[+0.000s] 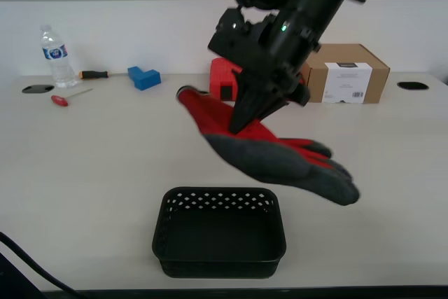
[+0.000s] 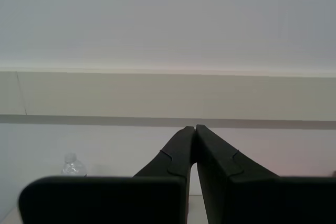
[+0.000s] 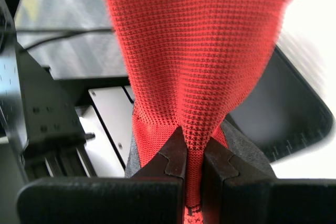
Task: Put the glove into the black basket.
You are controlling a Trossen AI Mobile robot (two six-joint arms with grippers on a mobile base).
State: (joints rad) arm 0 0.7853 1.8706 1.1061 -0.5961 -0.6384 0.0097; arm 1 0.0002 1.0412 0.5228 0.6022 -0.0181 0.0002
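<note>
The red knit glove point(image 1: 280, 159) with its dark grey palm hangs in the air over the table, its fingers drooping toward the exterior view's right. My first gripper point(image 1: 241, 120) is shut on its red cuff part, and the first wrist view shows the jaws point(image 3: 194, 150) pinching the red knit point(image 3: 199, 51). The black mesh basket point(image 1: 217, 199) stands empty on the table just below and in front of the glove; it also shows in the first wrist view point(image 3: 283, 114). My second gripper point(image 2: 195, 129) is shut and empty, raised and facing the wall.
A red tool case point(image 1: 222, 78) and a cardboard box point(image 1: 346, 73) stand behind the arm. A blue block point(image 1: 143, 76), two screwdrivers point(image 1: 66, 98) and a water bottle point(image 1: 56, 54) are at the far left. The table's front edge runs just below the basket.
</note>
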